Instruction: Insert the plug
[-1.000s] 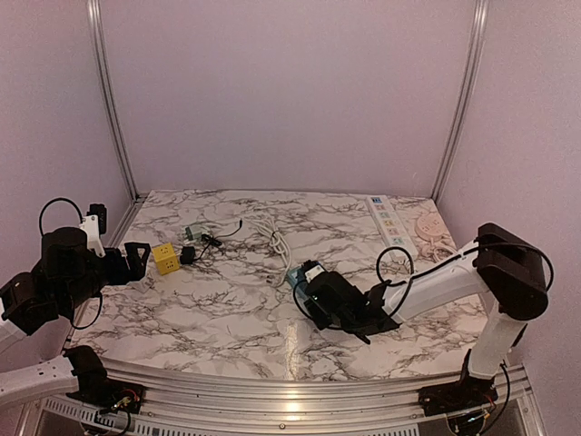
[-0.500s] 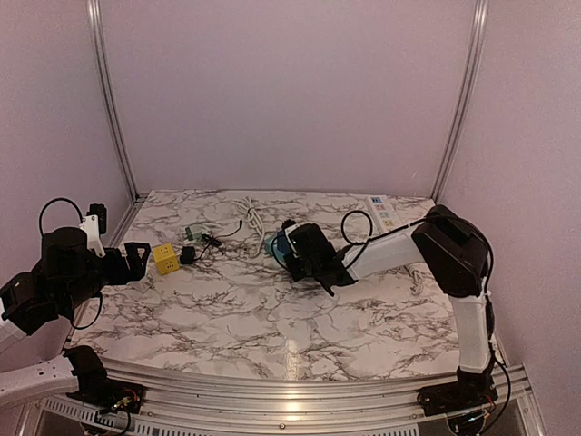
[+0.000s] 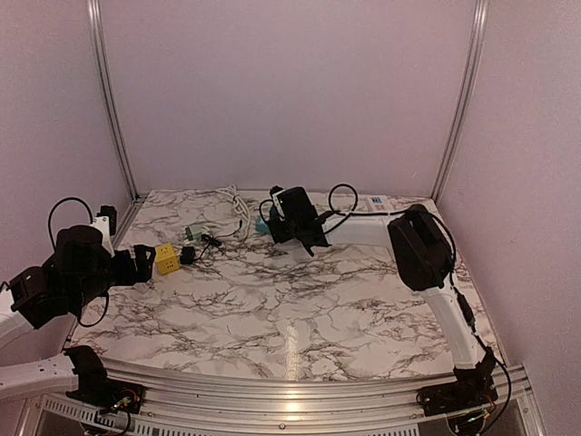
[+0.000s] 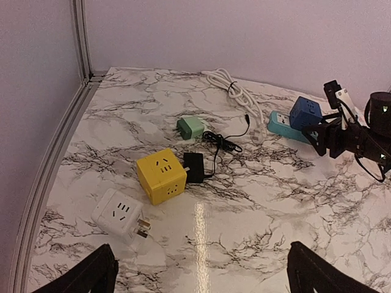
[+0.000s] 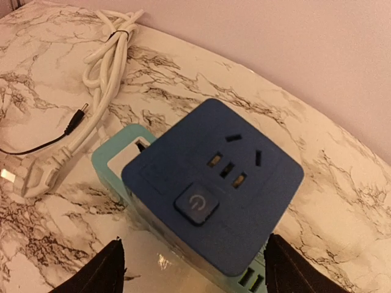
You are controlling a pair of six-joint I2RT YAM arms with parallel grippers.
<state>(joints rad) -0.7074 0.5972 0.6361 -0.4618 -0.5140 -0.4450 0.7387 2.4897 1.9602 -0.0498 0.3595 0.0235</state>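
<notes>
A blue cube socket [image 5: 214, 177] with a power button sits on top of a teal power strip [image 5: 116, 162]; its prongs are hidden. In the left wrist view the blue cube [image 4: 305, 112] and the teal strip [image 4: 282, 124] lie at the far right. My right gripper [image 5: 195, 274] is open, one black fingertip on each side of the cube's near corner. Seen from above, the right gripper [image 3: 289, 222] reaches to the back of the table. My left gripper [image 4: 201, 274] hovers wide open and holds nothing, near the left edge [image 3: 145, 259].
A yellow cube socket [image 4: 160, 176] has a black adapter [image 4: 195, 166] against its side. A white cube [image 4: 119, 215] with bare prongs lies in front of it. A green adapter [image 4: 191, 128] and a coiled white cord [image 5: 104, 67] lie farther back.
My right arm has swung from the front middle to the back of the table, moving the blue cube, teal strip and cord along. Its jaws have widened. The left arm has barely moved.
</notes>
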